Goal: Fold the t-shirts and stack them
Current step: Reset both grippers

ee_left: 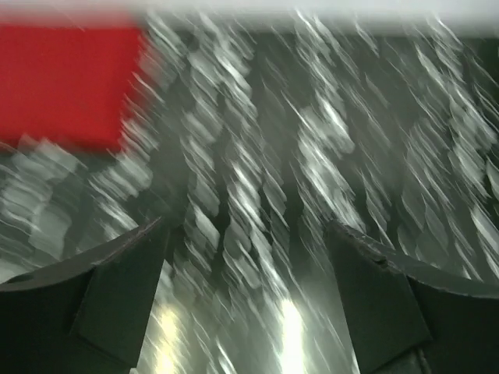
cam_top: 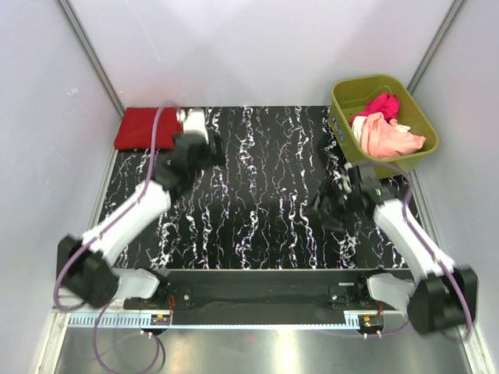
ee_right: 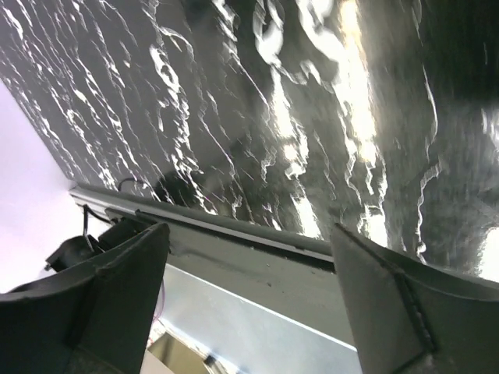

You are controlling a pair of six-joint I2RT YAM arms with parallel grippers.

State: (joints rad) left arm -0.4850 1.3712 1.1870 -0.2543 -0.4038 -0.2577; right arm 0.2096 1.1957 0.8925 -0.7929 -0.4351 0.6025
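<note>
Left gripper (ee_left: 245,226) wide open, empty, just right of folded deep red shirt (cam_top: 140,128) at far-left table (cam_top: 273,156) corner. Right gripper (ee_right: 245,230) open too, nothing held. Magenta-pink shirt (cam_top: 380,104) and peach shirt (cam_top: 390,139) bunched in green tub (cam_top: 343,97)

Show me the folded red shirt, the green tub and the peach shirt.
deep red t-shirt (cam_top: 139,128), top view, cloth centre
olive-green tub (cam_top: 418,118), top view, right wall
peach t-shirt (cam_top: 387,139), top view, cloth centre

I can read no text, label, brand or number anywhere. The pale strip (cam_top: 234,321) along the near edge of my counter (cam_top: 265,202) carries fine tick marks, but any figures there are too small to read.
</note>
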